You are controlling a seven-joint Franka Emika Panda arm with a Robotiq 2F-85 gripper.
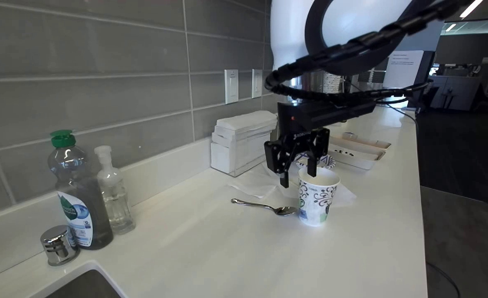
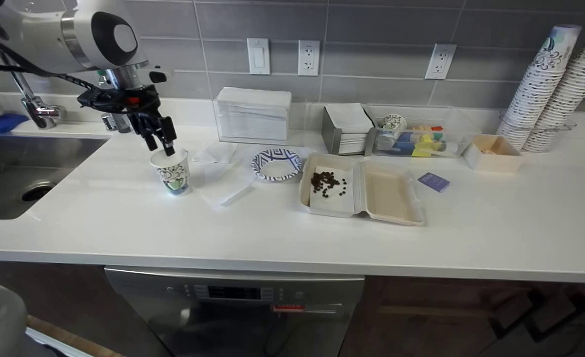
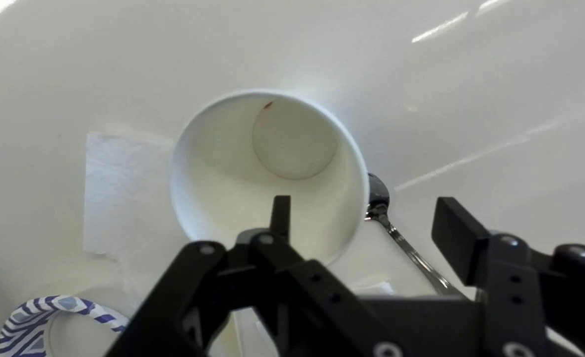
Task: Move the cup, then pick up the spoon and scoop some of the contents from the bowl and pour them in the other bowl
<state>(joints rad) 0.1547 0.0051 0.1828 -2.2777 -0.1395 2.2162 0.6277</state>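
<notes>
White counter (image 1: 210, 256): cup (image 1: 317, 198) below one of two spread fingers (image 3: 452, 237), spoon (image 1: 269, 207) beneath them, ungrasped; cup's move unclear, scooping and pouring presumably left

In an exterior view, toward 3 o'clock from the centre, the gripper (image 1: 298, 177) carries white lettering reading ROBOTIQ, its end faint. At 4 o'clock, small print on the cup (image 1: 318, 203) is too blurred to read, as are the label (image 1: 76, 219) on the green-capped bottle (image 1: 84, 186) at 8 o'clock and the printed sheet (image 1: 403, 70) at 2 o'clock. In an exterior view, at 6 o'clock, the red tag (image 2: 288, 308) on the dishwasher (image 2: 235, 320) shows blurred capitals resembling DIRTY; at 3 o'clock, the purple card (image 2: 433, 181) is illegible.
</notes>
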